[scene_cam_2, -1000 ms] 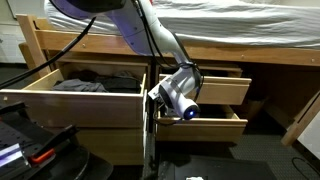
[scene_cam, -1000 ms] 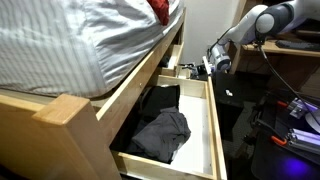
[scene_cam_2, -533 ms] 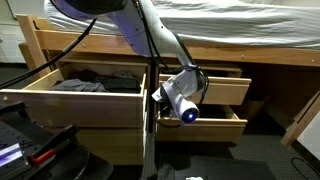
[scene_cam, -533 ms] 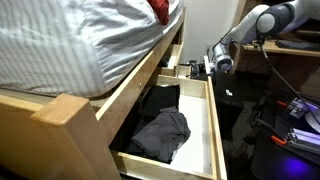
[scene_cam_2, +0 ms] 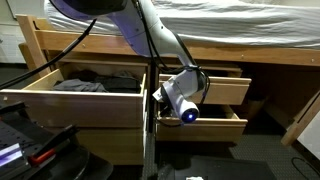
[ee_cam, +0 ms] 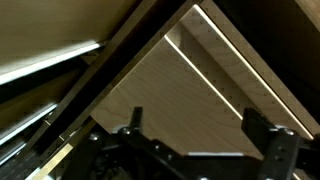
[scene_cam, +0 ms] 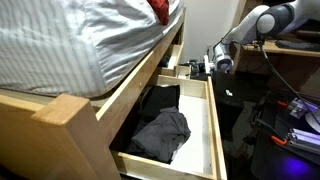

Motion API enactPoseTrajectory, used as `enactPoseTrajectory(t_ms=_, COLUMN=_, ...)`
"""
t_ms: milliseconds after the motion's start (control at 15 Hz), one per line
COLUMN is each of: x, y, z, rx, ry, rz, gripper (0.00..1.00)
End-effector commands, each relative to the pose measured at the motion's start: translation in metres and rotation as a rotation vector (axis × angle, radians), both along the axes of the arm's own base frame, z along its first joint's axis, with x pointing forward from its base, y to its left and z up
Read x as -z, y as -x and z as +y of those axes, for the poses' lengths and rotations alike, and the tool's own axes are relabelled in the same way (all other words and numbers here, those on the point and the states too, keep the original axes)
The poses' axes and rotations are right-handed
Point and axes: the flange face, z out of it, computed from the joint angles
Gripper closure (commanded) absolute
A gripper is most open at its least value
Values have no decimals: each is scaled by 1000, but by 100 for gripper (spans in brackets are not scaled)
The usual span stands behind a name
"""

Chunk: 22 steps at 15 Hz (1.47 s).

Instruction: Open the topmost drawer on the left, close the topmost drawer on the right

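The pincer [ee_cam: 193,128] stands wide apart and holds nothing. The topmost right drawer [scene_cam_2: 224,91] is partly pulled out, just beside the pincer [scene_cam_2: 160,97]. The topmost left drawer [scene_cam_2: 70,108] stands open, dark clothes [scene_cam_2: 95,84] inside

An exterior view stands close by one end of the bed [scene_cam: 60,115], raised, looking down along its side; the open drawer [scene_cam: 214,120] runs away from the lens, and the arm [scene_cam: 262,20] is far off at the upper right; an exterior view sits low in front of the bed [scene_cam_2: 250,52], facing the drawer fronts nearly square on, with the arm [scene_cam_2: 140,30] near and mid-frame; both exterior views share the open drawer [scene_cam_2: 70,105], the dark clothes [scene_cam: 162,128] in it, the mattress [scene_cam: 70,40] and the arm; the wrist view is very close to slanting wooden panels [ee_cam: 190,80], which fill it; the gripper [ee_cam: 195,130] edges its bottom, fingers apart.
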Motion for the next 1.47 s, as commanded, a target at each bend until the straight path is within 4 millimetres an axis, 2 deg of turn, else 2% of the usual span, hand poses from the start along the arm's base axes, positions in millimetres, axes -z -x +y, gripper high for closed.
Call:
enactPoseTrajectory(t_ms=0, x=0, y=1, z=-3, rx=25, ry=9, rz=-20, gripper=0)
enactPoseTrajectory(t_ms=200, x=-2, y=-4, z=-10, rx=101, ry=15, rz=-93, gripper=0)
enactPoseTrajectory(t_ms=267, x=-2, y=-3, z=-5, rx=57, ry=11, rz=-51, gripper=0)
enactPoseTrajectory(t_ms=533, x=-2, y=-3, z=-5, rx=58, ry=12, rz=-54, gripper=0)
enactPoseTrajectory(t_ms=667, x=-6, y=-24, z=2, rx=40, ry=14, rz=-48, gripper=0)
enactPoseTrajectory(t_ms=933, x=-27, y=-78, z=14, rx=66, ry=93, rz=21, gripper=0)
enactPoseTrajectory(t_ms=1067, x=-42, y=-80, z=16, rx=71, ry=125, rz=67, gripper=0)
enactPoseTrajectory(t_ms=1133, x=-35, y=-72, z=15, rx=67, ry=98, rz=30, gripper=0)
enactPoseTrajectory(t_ms=1267, x=-41, y=-82, z=21, rx=62, ry=117, rz=47, gripper=0)
enactPoseTrajectory(t_ms=1400, x=-41, y=-82, z=21, rx=60, ry=120, rz=49, gripper=0)
